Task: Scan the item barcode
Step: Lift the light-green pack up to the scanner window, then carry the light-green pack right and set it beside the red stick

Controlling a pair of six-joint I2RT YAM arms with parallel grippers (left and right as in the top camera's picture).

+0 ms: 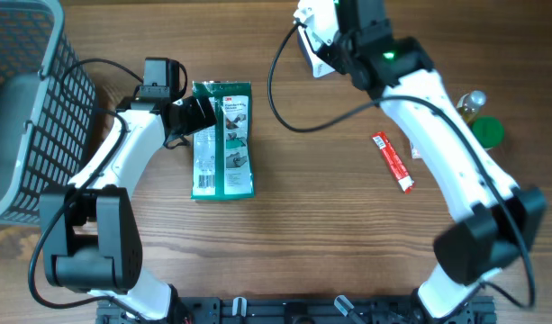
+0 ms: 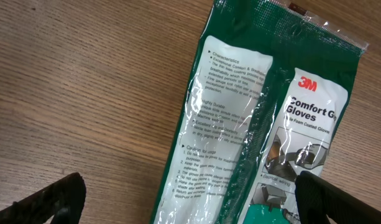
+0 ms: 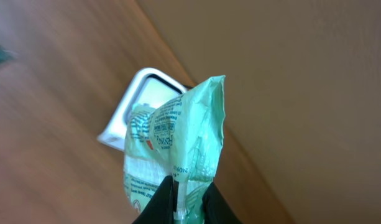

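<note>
My right claw [image 3: 181,203] is clenched on a pale green packet [image 3: 178,137], its print blurred, hiding most of a white device [image 3: 123,118] behind it. My left claw [image 2: 193,199], fingertips cut off, hangs released over the glove pack [image 2: 240,124].

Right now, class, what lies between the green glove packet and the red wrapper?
Mostly bare table, crossed by a loop of black cable; the overhead view shows it.

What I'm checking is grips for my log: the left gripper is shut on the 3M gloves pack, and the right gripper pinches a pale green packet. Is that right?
Not quite. The left gripper is open, its jaws wide apart over the 3M gloves pack, as the left wrist view shows. The right gripper does pinch a pale green packet.
</note>
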